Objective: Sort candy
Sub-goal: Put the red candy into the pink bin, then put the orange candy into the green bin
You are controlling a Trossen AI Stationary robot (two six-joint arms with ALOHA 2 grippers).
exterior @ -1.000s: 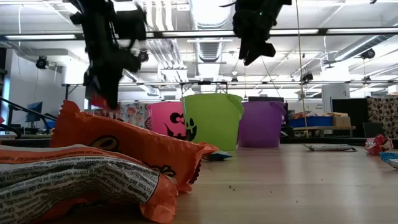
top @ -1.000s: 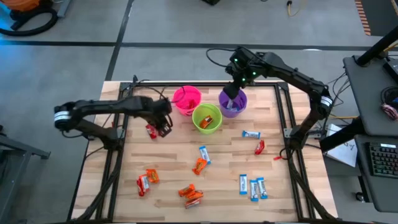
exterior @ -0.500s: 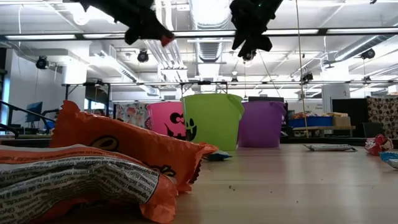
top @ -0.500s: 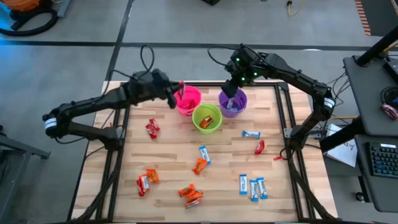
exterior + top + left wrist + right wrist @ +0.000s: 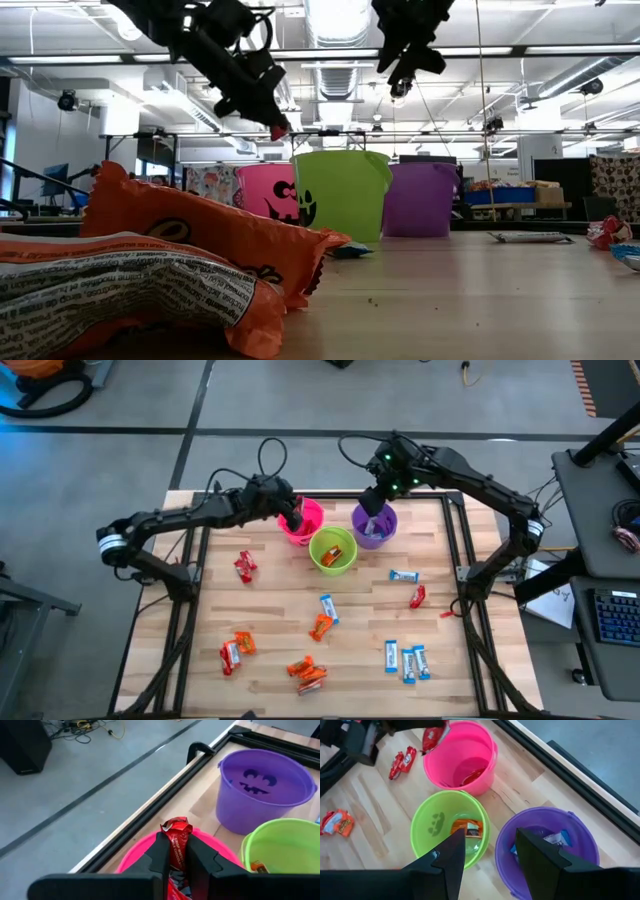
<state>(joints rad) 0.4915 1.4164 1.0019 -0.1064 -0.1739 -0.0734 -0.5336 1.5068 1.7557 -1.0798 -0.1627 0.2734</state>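
Wooden table (image 5: pixel 270 615) strewn with candies. Left gripper (image 5: pixel 176 851) over the pink cup (image 5: pixel 303 523), fingers pinching a red candy (image 5: pixel 175 832). Right gripper (image 5: pixel 490 847) (fingers spread) above the purple cup (image 5: pixel 375 526).

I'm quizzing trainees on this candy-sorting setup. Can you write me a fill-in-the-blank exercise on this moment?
1. The left gripper holds a red candy above the ____ cup.
2. The right gripper hangs open above the ____ cup.
3. The green cup has an ____ candy inside.

Missing words: pink, purple, orange
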